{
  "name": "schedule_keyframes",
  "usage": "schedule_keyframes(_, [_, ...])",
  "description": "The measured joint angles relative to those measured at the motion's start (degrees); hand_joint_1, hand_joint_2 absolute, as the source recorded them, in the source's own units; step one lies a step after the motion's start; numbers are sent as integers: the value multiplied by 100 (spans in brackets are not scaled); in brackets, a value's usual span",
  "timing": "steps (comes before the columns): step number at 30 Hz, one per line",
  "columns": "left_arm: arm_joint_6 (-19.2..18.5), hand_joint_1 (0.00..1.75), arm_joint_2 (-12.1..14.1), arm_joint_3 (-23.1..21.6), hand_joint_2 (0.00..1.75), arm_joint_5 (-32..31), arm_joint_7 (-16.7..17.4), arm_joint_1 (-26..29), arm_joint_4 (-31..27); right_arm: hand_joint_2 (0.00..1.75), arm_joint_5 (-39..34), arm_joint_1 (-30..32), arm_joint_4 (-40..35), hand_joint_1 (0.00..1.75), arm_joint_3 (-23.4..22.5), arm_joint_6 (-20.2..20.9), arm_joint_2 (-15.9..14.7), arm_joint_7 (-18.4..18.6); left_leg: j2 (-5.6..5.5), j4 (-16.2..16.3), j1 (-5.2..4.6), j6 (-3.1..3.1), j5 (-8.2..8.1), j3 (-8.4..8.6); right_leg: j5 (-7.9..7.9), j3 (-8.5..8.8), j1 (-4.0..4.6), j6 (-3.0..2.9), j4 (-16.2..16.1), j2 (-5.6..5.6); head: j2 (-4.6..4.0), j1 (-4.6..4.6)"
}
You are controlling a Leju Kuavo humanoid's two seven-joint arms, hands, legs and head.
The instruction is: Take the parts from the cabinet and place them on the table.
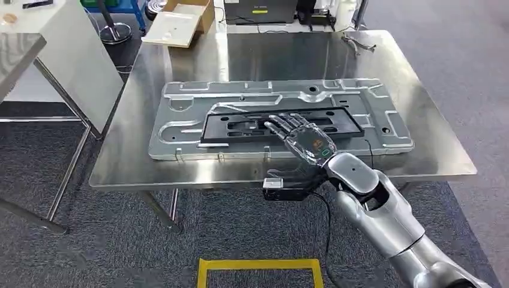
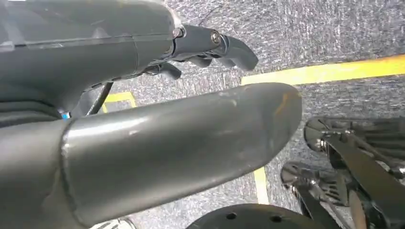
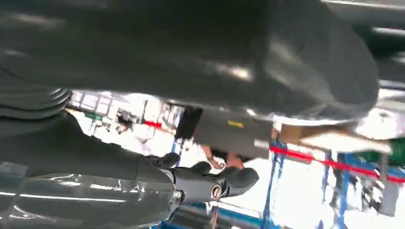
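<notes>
Right robot hand [image 1: 303,139] spread, empty, above black part [image 1: 282,125] on metal panel [image 1: 372,117]; no legible writing.

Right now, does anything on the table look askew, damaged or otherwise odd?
Nothing stands out. The black frame lies flat on the large metal panel, which sits squarely on the steel table. The right hand hovers over the frame with fingers spread, holding nothing. No spill or damage is visible.
</notes>
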Motion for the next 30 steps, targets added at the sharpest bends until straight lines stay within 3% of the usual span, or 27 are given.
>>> schedule_keyframes(1, [2,0,-4,2,0,26,0,1,0,0,-9,79,-30,0,0,-44,0,-4,1,-19,19,-30,46,-4,33,-11,15,-23,-1,0,0,0])
schedule_keyframes(2, [2,0,-9,11,0,37,2,12,-2,0,-13,227,-109,0,-8,-89,-2,0,-9,-29,-17,-67,95,-10,117,-34,-38,-54,-85,-4,0,0])
schedule_keyframes(3, [2,0,-11,26,0,64,20,20,-15,0,-20,423,-175,0,-31,-158,-2,0,-29,25,8,-85,-37,-42,203,-43,-65,-55,-133,-55,0,2])
schedule_keyframes(5, [-18,0,-83,90,0,149,74,41,-70,0,-20,1036,-575,0,-190,-312,-7,2,-19,561,54,-185,-764,-191,334,-176,-82,-117,-162,-79,0,0])
schedule_keyframes(6, [-28,0,-123,114,0,162,83,55,-92,0,-11,1248,-676,0,-258,-336,-7,-2,-17,910,93,-221,-1046,-244,387,-250,-89,-114,-154,-81,0,0])
schedule_keyframes(7, [-53,0,-136,140,0,168,101,64,-125,0,37,1453,-763,0,-313,-369,-7,-20,-16,1275,131,-269,-1244,-279,453,-339,-95,-106,-148,-79,0,-2])
schedule_keyframes(8, [-79,0,-184,155,0,177,116,64,-162,0,86,1717,-855,0,-383,-413,-7,-17,-16,1509,166,-312,-1239,-262,514,-424,-109,-80,-137,-75,0,0])
schedule_keyframes(9, [-123,0,-223,177,0,179,142,58,-239,0,156,2096,-1004,0,-523,-479,-7,-6,-16,1542,201,-351,-1083,-165,561,-506,-129,-41,-122,-78,0,0])
schedule_keyframes(11, [-199,0,-339,238,0,162,168,76,-409,0,232,2911,-1314,0,-811,-551,-7,9,-13,1079,267,-441,-652,306,622,-676,-194,43,-40,-128,0,0])
schedule_keyframes(12, [-233,0,-387,278,0,151,177,98,-488,0,241,3228,-1410,0,-919,-555,-7,15,-30,599,313,-488,-588,695,655,-780,-222,93,38,-116,0,0])
schedule_keyframes(13, [-256,0,-466,291,0,138,177,100,-553,0,245,3430,-1570,0,-1001,-570,-7,20,-80,124,316,-537,-901,956,687,-858,-227,141,97,-90,0,0])
schedule_keyframes(14, [-267,0,-505,295,0,120,181,112,-617,0,245,3533,-1677,0,-1087,-577,-9,29,-112,-179,251,-422,-1013,1152,722,-907,-225,193,139,-43,0,-2])
schedule_keyframes(15, [-267,0,-527,308,0,107,184,121,-678,0,245,3590,-1744,0,-1176,-586,-7,35,-90,-102,254,-342,-979,1070,792,-885,-220,237,110,-18,0,2])
schedule_keyframes(17, [-282,0,-577,337,0,87,177,87,-776,0,142,3912,-1869,0,-1329,-511,-7,116,-89,-77,213,-240,-927,1035,910,-878,-230,328,46,5,0,0])
schedule_keyframes(18, [-313,0,-619,363,0,52,168,91,-855,0,-7,4182,-1978,0,-1436,-393,15,193,-91,-118,233,-144,-847,992,906,-892,-252,366,33,10,0,9])
schedule_keyframes(19, [-343,0,-660,402,0,11,149,90,-936,0,-125,4438,-2044,0,-1504,-308,37,260,-54,-120,238,-87,-790,936,657,-943,-272,355,162,23,0,2])
schedule_keyframes(20, [-356,0,-682,422,0,-46,140,98,-999,0,-252,4656,-2068,0,-1561,-227,79,355,-58,-119,215,-48,-733,872,270,-1039,-252,336,455,28,0,9])
schedule_keyframes(22, [-378,0,-717,431,0,-169,131,121,-1100,0,-744,4929,-2063,0,-1716,-70,175,634,-5,-114,166,12,-625,731,-419,-1211,-201,303,1248,33,0,7])
schedule_keyframes(23, [-415,0,-734,433,0,-227,114,120,-1134,0,-953,5020,-1977,0,-1809,-24,207,695,18,-109,133,35,-566,655,-568,-1249,-183,292,1572,43,0,7])
schedule_keyframes(24, [-455,0,-734,433,0,-295,96,112,-1169,0,-1087,5072,-1819,0,-1915,27,252,739,39,-107,100,46,-504,585,-518,-1222,-173,276,1761,44,0,4])
schedule_keyframes(25, [-518,0,-739,433,0,-361,74,102,-1204,0,-1172,5097,-1489,0,-2143,83,359,754,48,-102,75,52,-433,488,-320,-1104,-163,251,1757,43,0,7])
schedule_keyframes(27, [-617,0,-737,415,0,-448,72,103,-1270,0,-869,5077,-737,0,-2779,202,645,655,46,-81,33,38,-311,302,116,-582,-138,174,1203,44,0,7])
schedule_keyframes(28, [-654,0,-737,361,0,-461,85,119,-1285,0,-606,4966,-293,0,-3134,267,792,585,46,-74,28,17,-267,244,137,-190,-118,126,700,43,0,4])
schedule_keyframes(29, [-660,0,-737,295,0,-472,114,131,-1294,0,-313,4852,166,0,-3558,260,969,467,51,-54,-13,-6,-239,198,-26,147,-68,95,211,41,0,7])
schedule_keyframes(30, [-660,0,-728,185,0,-496,144,153,-1296,0,-6,4732,745,0,-4127,197,1177,255,63,-47,-14,-30,-192,179,-147,290,-73,74,-110,42,0,2])
